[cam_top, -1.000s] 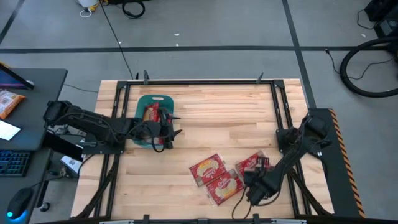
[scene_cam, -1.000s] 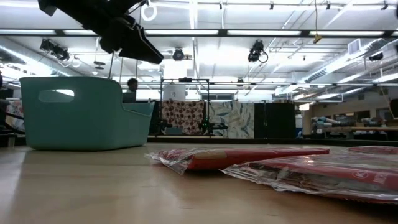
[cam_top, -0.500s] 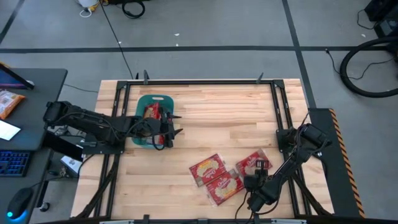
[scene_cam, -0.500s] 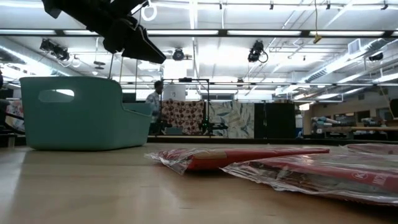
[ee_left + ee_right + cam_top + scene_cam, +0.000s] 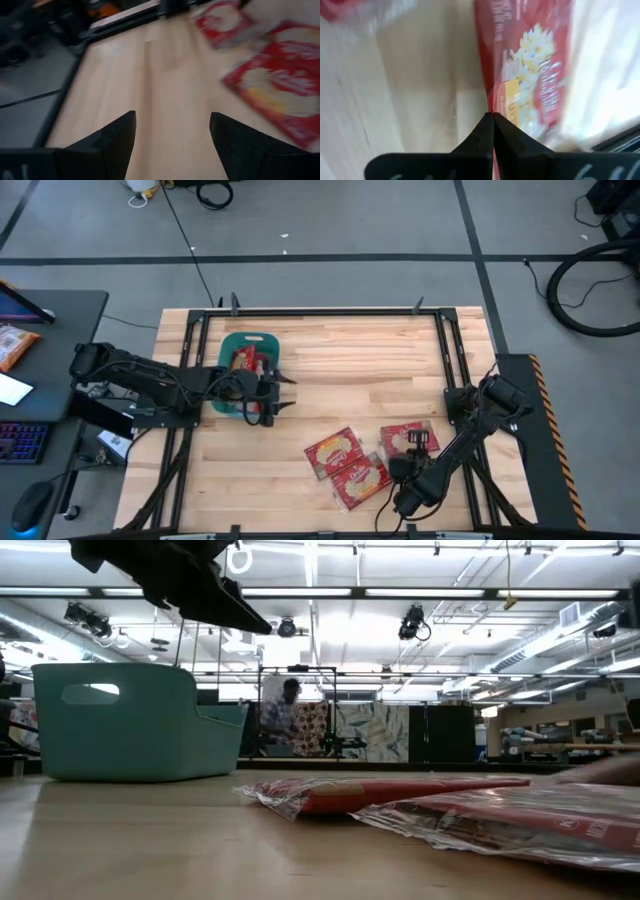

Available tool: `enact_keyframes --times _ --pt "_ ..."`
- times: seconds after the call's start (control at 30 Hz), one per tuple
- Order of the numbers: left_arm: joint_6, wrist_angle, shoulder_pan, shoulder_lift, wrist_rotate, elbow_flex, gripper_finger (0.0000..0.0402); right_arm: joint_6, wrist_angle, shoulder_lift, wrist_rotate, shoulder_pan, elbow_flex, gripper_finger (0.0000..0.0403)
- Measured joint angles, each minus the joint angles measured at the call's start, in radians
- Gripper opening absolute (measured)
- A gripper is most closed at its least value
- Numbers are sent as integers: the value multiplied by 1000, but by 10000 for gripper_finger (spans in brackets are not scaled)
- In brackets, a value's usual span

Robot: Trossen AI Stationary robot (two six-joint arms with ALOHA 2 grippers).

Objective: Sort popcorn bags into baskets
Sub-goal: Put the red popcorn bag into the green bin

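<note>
The teal basket (image 5: 228, 345) stands at the table's left with red popcorn bags (image 5: 245, 362) inside; in the low view it is basket (image 5: 120, 725). My left gripper (image 5: 286, 391) hovers open just right of the basket, above the table, and its wrist view shows open fingers around my left gripper (image 5: 172, 145). Two popcorn bags (image 5: 335, 452) (image 5: 360, 478) lie flat near the table's near edge, overlapping. A third bag (image 5: 400, 438) lies right of them, with my right gripper (image 5: 420, 442) shut on it. My right gripper pinches the third popcorn bag between its two shut fingers (image 5: 480, 135), at the bag's edge (image 5: 495, 102). The bag stretches away from the fingertips, its yellow printed panel (image 5: 535, 65) facing the wrist camera. Whether it is lifted clear of the table, I cannot tell.
Bare wood fills the table's middle and far right. Black frame rails (image 5: 330, 312) run along the table's edges. A desk with an orange snack packet (image 5: 15, 345) stands off the table's left. A person (image 5: 285, 705) walks in the room far behind.
My left gripper has drifted slightly toward the table's near edge beside the basket, staying open. My right arm has shifted a little, and the bag it holds has turned somewhat. The person in the room behind has walked to the right.
</note>
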Motion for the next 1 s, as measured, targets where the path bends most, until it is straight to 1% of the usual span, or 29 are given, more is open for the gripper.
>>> enact_keyframes --times 0.07,0.13,0.33,0.4,0.57,0.83,1.0 --pt "0 -2 -1 1 40 0 258 -23 -28 -26 40 -12 22 6" --pt "-2 2 -5 11 56 0 258 -37 -42 -59 84 -29 35 7" --pt "-9 -2 -46 35 59 0 259 -58 -42 -185 221 -82 42 4" --pt "-28 0 -63 36 58 0 259 -69 -41 -225 252 -94 42 4" --pt "-70 -18 -105 56 58 -1 259 -91 -36 -290 260 -125 42 8" --pt "-139 -51 -138 68 55 0 259 -119 -24 -295 261 -151 40 55" --pt "-160 -51 -138 67 55 0 259 -120 37 -295 261 -162 8 74"
